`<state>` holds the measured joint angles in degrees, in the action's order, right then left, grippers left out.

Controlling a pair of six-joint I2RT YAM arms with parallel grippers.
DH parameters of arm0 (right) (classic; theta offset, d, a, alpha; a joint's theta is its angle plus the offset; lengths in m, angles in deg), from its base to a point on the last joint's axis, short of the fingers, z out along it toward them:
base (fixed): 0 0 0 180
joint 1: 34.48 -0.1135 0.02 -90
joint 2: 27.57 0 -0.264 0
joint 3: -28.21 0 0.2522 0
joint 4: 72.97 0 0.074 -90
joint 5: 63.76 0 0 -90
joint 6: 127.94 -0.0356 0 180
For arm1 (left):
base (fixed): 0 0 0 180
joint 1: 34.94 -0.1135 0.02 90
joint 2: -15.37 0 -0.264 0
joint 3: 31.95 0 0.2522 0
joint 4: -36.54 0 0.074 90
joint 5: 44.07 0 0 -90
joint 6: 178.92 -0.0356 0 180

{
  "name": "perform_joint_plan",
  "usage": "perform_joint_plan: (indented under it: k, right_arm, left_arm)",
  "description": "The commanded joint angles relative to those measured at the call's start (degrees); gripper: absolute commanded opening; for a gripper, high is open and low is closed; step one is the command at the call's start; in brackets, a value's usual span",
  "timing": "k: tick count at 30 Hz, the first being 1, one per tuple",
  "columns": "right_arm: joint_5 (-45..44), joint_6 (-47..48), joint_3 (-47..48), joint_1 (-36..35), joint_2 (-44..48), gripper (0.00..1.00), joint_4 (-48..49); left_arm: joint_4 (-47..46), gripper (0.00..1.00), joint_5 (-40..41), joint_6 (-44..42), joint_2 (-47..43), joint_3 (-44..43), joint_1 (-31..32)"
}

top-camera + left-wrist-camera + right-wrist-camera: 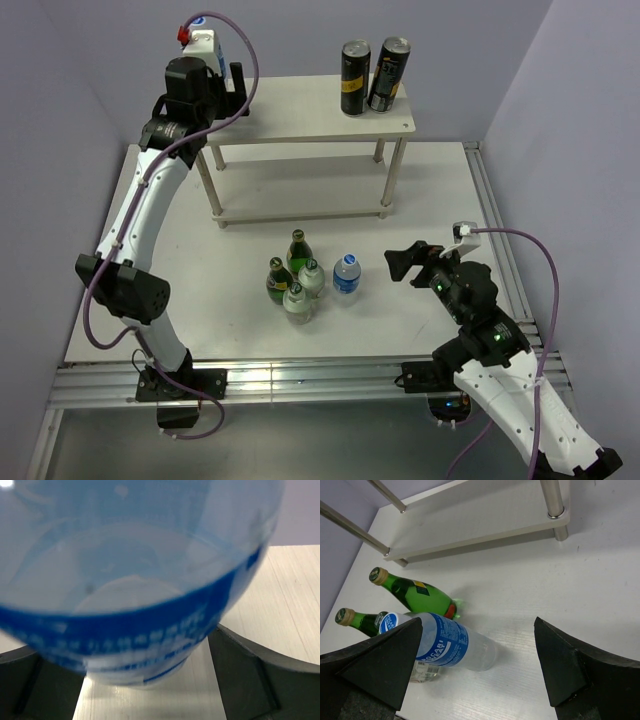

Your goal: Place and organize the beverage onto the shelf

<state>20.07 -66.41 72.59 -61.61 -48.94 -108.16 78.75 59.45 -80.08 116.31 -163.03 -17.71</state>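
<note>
A clear plastic bottle with a blue label stands on the left end of the shelf's top board. My left gripper is open around its base, and bare board shows between the bottle and the right finger. From above, the left gripper partly hides that bottle on the shelf. On the table stand two dark green bottles, two clear glass ones and a blue-labelled plastic bottle. My right gripper is open and empty just right of the plastic bottle.
Two black cans stand at the right end of the shelf's top board. The lower board and a metal leg lie beyond the bottles. Purple walls close in the table on three sides.
</note>
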Motion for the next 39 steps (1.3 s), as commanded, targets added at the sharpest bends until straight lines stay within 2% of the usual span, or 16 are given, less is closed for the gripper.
perform_joint_plan:
  k: [1, 8, 17, 21, 26, 32, 39]
  right_arm:
    - [-0.7, 0.5, -0.4, -0.2, 0.5, 1.00, 2.4]
    - [-0.8, 0.6, -0.3, -0.2, 0.5, 1.00, 2.4]
    - [-0.2, 0.5, -0.4, -0.2, 0.0, 1.00, 2.6]
    - [8.8, 0.2, -3.5, -0.3, -1.1, 1.00, 5.7]
    - [14.7, -0.4, -7.3, -1.5, 0.3, 1.00, 9.0]
    - [17.7, -0.3, -9.0, -4.5, 1.9, 1.00, 9.7]
    - [15.4, -0.4, -10.0, -10.7, -7.5, 1.00, 14.0]
  left_arm:
    - [0.3, 0.99, 2.2, 0.7, -3.9, 1.5, 1.0]
    - [1.8, 0.99, 6.3, 1.0, -10.3, 6.5, 3.1]
    - [1.8, 0.99, 10.7, 4.1, -25.9, 18.7, 6.7]
    - [1.3, 0.99, 11.4, 5.5, -33.6, 29.4, 9.7]
    - [-0.2, 0.99, 10.8, 6.1, -42.1, 38.6, 11.9]
    - [-1.3, 0.99, 10.9, 5.0, -45.9, 44.6, 12.4]
    - [-2.3, 0.99, 11.0, 5.0, -47.2, 46.4, 12.3]
